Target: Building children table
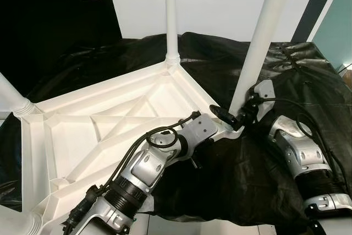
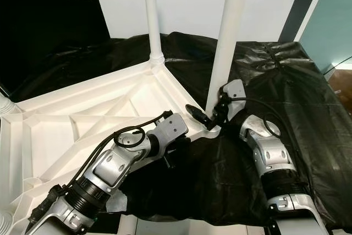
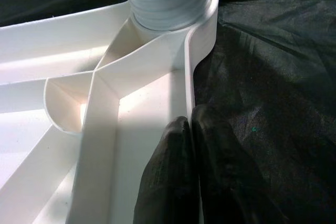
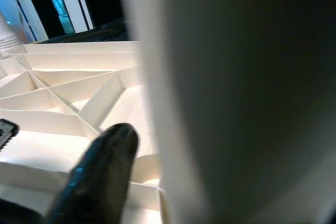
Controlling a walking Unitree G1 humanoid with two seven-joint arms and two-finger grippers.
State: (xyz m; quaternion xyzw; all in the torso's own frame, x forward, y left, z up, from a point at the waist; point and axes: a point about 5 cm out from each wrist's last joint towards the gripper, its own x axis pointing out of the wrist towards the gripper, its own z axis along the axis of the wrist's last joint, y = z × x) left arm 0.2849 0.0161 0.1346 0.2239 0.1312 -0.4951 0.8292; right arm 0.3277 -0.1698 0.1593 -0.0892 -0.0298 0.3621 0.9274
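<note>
My left pincer (image 3: 191, 129) pinches the tabletop (image 1: 82, 130) rim; my right pincer (image 1: 230, 115) is open around the near right leg (image 1: 258, 48). No readable writing.

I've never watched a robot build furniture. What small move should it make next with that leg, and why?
Probably twist the leg a little further into its corner socket. The right gripper is around the leg's base, which leans slightly, while the left gripper pinches the tabletop rim beside it, seemingly steadying it.

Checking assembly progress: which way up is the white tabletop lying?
Upside down. The tabletop shows its ribbed underside, and the legs rise from its corners above the black cloth.
</note>
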